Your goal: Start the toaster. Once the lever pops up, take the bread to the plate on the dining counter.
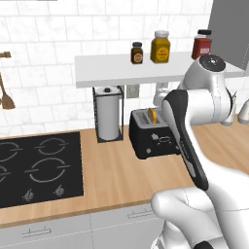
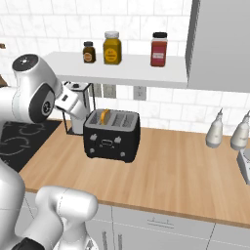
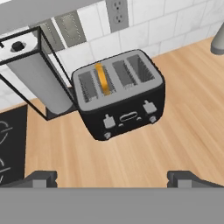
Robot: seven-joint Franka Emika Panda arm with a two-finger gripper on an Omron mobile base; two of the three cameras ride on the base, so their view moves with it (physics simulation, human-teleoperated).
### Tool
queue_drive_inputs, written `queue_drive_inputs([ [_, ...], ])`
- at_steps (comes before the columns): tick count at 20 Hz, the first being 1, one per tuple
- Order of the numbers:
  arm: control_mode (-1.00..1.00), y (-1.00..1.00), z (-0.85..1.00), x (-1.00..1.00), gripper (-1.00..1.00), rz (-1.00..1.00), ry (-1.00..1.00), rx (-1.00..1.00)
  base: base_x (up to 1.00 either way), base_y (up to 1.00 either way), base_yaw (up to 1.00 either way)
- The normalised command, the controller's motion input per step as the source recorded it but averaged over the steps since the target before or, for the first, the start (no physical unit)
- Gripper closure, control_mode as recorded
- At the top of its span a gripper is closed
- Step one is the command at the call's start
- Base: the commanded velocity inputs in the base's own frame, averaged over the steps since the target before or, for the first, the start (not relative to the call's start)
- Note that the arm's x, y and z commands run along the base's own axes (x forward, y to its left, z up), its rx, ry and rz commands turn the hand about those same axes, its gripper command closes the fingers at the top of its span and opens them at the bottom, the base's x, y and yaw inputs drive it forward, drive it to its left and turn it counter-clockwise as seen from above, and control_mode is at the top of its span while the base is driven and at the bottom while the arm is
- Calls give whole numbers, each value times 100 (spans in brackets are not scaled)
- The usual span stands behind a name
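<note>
The black toaster [image 3: 119, 95] sits on the wood wall counter [image 3: 175, 144], backed up near the tiled wall, and the bread [image 3: 103, 78] stands on edge in the slot second from the left — only its orange-tan top edge shows above the grey lid. From the hand camera the gripper [image 3: 112, 177] hangs above the counter at six o'clock of the toaster, jaws spread wide, gripping nothing (both fingertips [image 3: 41, 177] sit far apart at the bottom corners). At ten o'clock of the toaster stands the wire-framed paper-towel roll [image 3: 37, 76], just beside it — the black cooktop [image 1: 39, 168] lies further left.
</note>
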Motion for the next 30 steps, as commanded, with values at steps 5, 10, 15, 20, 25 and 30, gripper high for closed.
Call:
queue_drive_inputs([
  [5,-100,-25,-46,1,-100,0,0,0,0,0,0],
  [10,-100,-31,-36,14,-100,5,0,0,0,0,0],
  [15,-100,-6,-11,36,-100,14,0,-2,0,0,0],
  [20,-100,2,-6,52,-100,18,0,-6,0,0,0],
  [25,-100,7,-18,54,-100,14,0,-9,0,0,0],
  [30,-100,8,-40,37,-100,2,0,-3,0,0,0],
])
